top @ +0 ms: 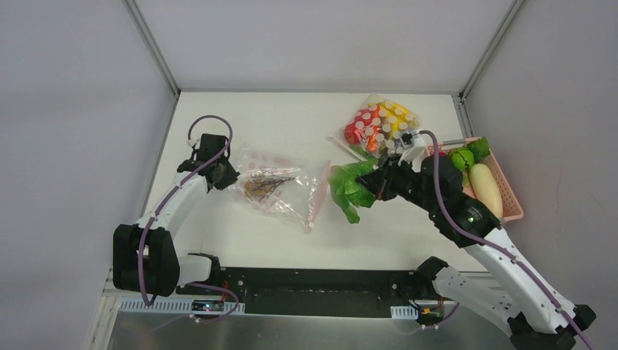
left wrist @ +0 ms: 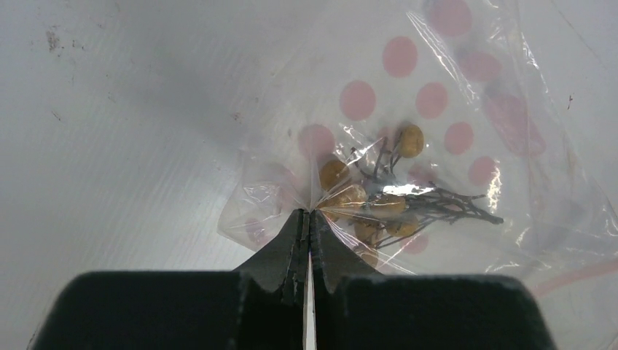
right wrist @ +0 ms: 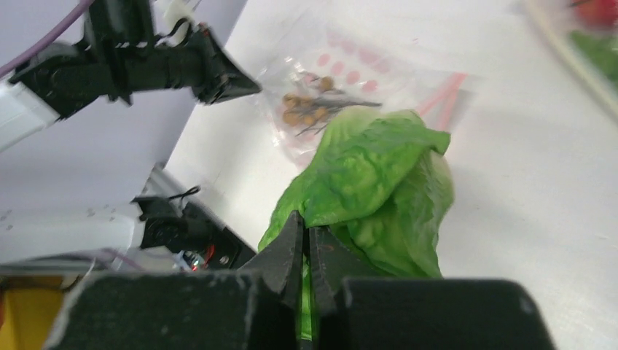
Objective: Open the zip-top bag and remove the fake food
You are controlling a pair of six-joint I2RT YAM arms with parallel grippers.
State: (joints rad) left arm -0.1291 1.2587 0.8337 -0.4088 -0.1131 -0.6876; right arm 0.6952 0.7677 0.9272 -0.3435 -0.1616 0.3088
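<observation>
Left gripper [left wrist: 310,216], clenched on a corner of the zip-top bag [left wrist: 437,109]; a brownish fruit cluster [left wrist: 372,198] lies inside, just ahead of its tips. Right gripper [right wrist: 307,227], clamped on a lettuce leaf [right wrist: 379,175], with the bag lying beyond it.

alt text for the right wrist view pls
The right hand, shut on a green lettuce leaf, holds it over the white table. Behind, the left hand pinches a corner of the clear pink-dotted zip-top bag, small brown items inside.
</observation>
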